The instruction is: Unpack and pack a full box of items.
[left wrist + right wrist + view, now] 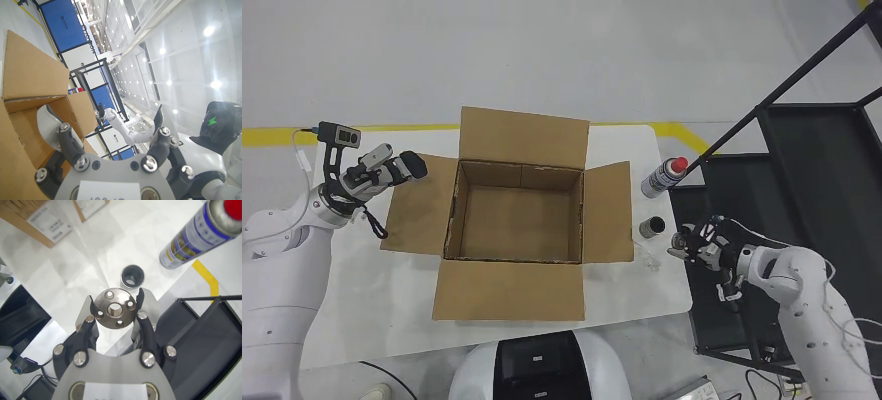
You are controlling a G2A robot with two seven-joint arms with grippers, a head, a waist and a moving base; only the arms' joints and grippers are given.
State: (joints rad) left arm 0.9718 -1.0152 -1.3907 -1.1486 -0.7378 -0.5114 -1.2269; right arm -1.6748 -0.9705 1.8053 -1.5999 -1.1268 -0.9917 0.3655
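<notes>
An open cardboard box (519, 222) with its flaps spread stands mid-table, and its inside looks bare. My right gripper (115, 303) is shut on a round metal flange (115, 310) with several bolt holes, held above the table's right edge (683, 243). Just beyond it stands a short dark metal cylinder (132, 278) (650, 228). A spray can (200, 236) (663, 177) with a red cap lies farther back. My left gripper (102, 121) (402, 166) is open and holds nothing, raised beside the box's left flap (36, 72).
A dark metal rack (802, 200) stands close against the table's right side, with a thin black bar (208, 298) near my right gripper. A yellow floor line (207, 279) runs behind the white table (382, 290).
</notes>
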